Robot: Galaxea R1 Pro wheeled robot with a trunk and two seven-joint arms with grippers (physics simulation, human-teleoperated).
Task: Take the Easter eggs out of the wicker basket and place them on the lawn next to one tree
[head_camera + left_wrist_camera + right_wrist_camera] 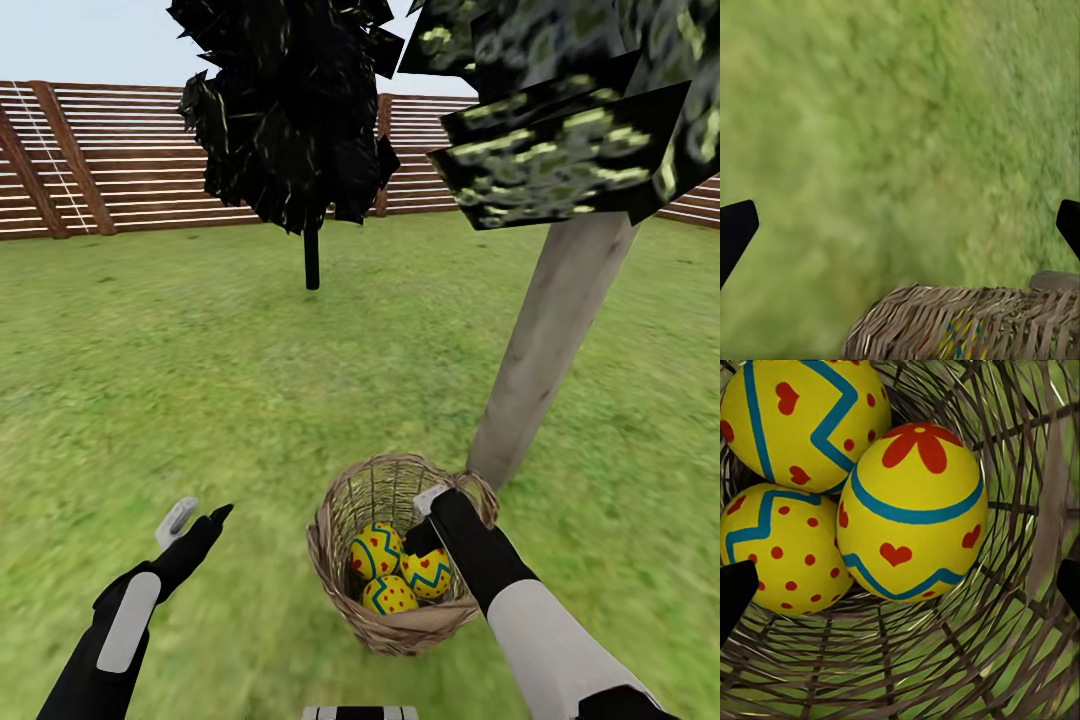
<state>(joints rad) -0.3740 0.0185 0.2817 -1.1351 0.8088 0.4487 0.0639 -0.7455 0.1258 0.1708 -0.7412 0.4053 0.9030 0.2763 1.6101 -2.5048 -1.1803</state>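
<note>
Eggs in basket, right arm reaching in

Arms stretched forward and down over the lawn [200, 380]. We saw our right gripper [428, 520] dipped inside the wicker basket [400, 630], fingers spread wide, holding nothing, poised over the three Easter eggs [911, 510]. Our left gripper [195, 518] hung released above bare grass beside the basket. The basket stood just beside the tree [550, 340].

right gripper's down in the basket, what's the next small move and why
Probably ease the right gripper a little lower and close on the nearest egg. Its fingertips stand wide apart and open, the egg lies just ahead between them, and all three eggs are in the basket. The left gripper hangs open over the grass.
</note>
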